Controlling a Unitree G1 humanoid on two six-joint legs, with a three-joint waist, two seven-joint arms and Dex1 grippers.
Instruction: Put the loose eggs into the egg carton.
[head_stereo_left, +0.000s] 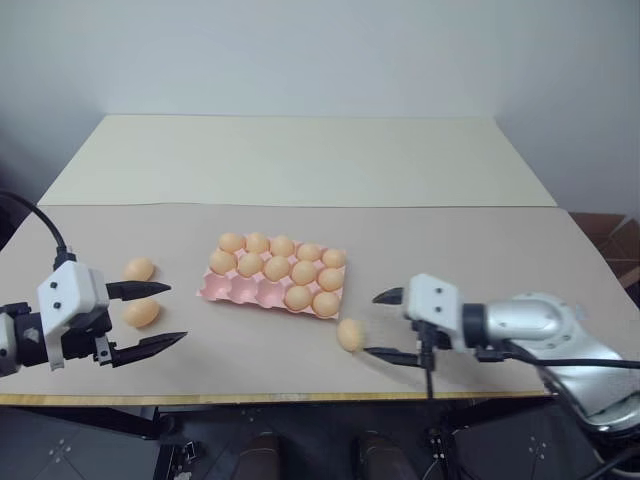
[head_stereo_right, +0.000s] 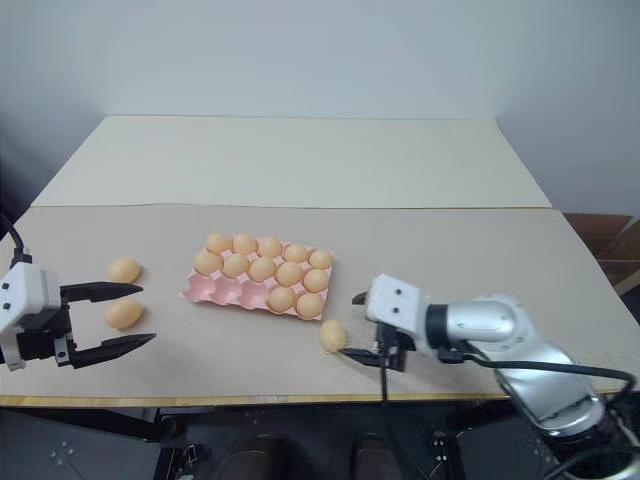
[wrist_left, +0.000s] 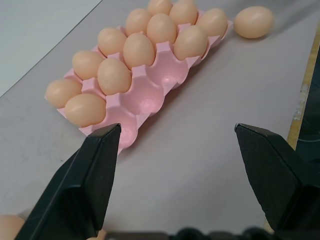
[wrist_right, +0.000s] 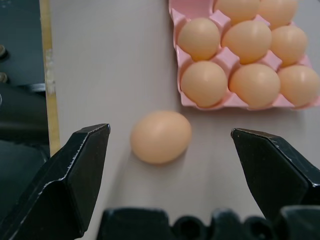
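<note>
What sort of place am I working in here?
Probably a lab or test bench, not a kitchen: a bare beige table against a plain wall, holding just a pink egg carton and loose eggs, with cables underneath.

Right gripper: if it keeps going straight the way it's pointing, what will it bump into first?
Probably the loose egg on the table, lying between the right gripper's open fingers; the egg carton comes after it.
</note>
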